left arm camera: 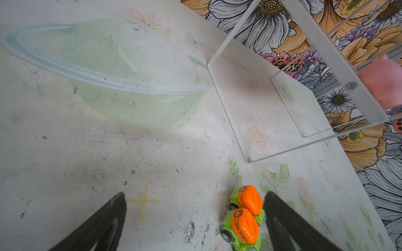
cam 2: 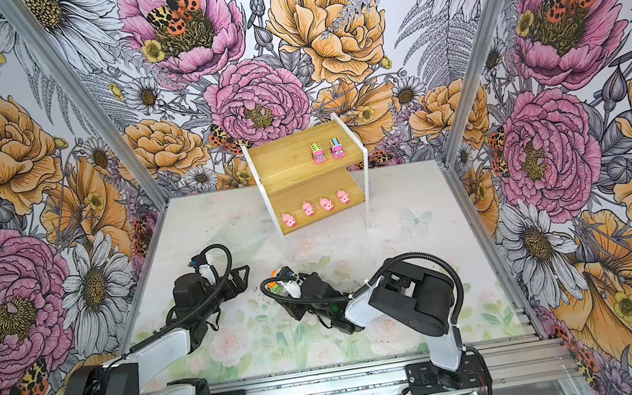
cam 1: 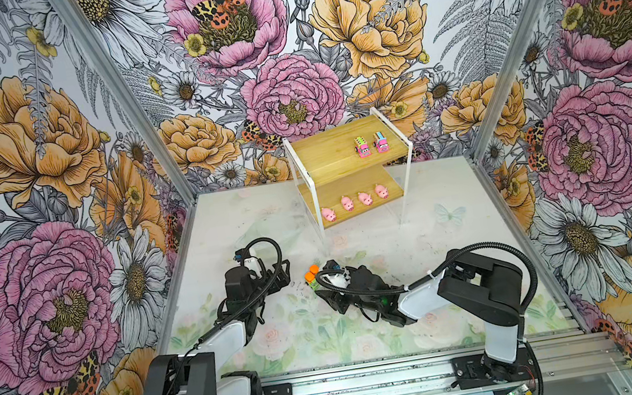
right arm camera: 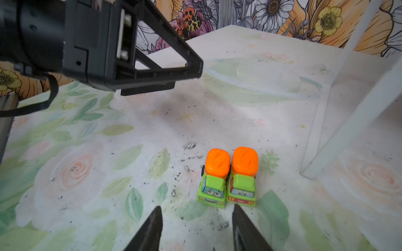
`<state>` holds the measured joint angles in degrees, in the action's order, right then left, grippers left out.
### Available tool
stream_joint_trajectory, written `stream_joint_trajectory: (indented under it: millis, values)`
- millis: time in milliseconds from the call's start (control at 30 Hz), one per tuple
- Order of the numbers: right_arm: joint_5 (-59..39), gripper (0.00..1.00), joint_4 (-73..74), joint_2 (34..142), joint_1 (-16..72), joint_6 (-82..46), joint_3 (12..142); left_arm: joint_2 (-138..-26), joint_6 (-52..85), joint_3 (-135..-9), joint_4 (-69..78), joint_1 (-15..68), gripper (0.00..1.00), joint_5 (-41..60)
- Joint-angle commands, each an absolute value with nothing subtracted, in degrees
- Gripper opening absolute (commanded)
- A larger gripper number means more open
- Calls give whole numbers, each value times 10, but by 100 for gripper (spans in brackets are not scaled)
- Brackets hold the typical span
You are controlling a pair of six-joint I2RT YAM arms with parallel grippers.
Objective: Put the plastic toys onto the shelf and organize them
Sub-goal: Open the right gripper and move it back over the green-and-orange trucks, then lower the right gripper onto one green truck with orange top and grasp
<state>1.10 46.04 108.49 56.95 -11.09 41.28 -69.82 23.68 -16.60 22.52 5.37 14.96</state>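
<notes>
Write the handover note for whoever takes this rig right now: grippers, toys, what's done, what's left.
Left gripper: open, empty, low over the table, next to the orange-and-green trucks.
Right gripper: open, empty, pointing at those two trucks, which stand side by side, touching, on the table in front of the shelf.
Done: four pink pigs in a row on the lower board; two pink trucks side by side on the upper board.
Left: both orange-and-green trucks go onto the shelf.
</notes>
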Motion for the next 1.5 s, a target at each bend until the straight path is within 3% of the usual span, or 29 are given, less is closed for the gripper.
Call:
stream_joint_trajectory:
  millis: [0, 1467]
  values:
    - [21, 52, 476, 1103, 572, -126, 437, -699, 240, -170, 240, 48, 99, 165]
    - [-14, 49, 468, 1177, 550, -177, 481, -704, 239, -173, 237, 48, 99, 164]
